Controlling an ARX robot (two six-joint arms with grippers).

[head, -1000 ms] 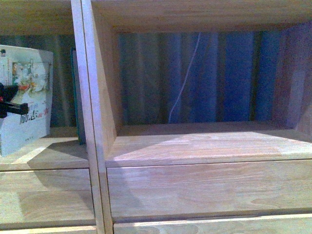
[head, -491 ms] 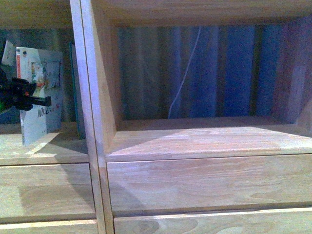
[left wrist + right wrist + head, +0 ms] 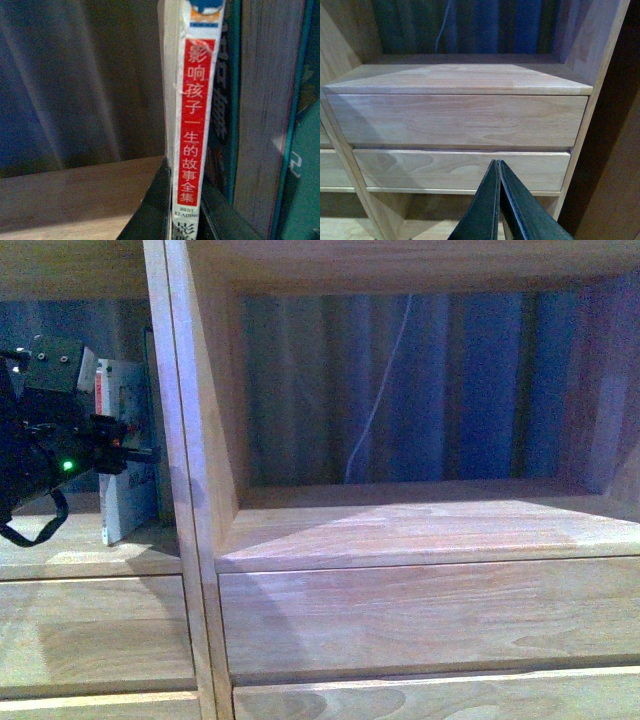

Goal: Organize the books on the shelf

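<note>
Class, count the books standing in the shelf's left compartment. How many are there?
2. The white paperback with the red spine patch is upright in the left gripper; the thin dark green book stands between it and the divider. The left arm may hide others.

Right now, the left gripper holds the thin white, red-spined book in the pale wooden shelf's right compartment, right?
No. The front view shows the left gripper holding the thin white, red-spined book in the left compartment of the pale wooden shelf, not the right.
</note>
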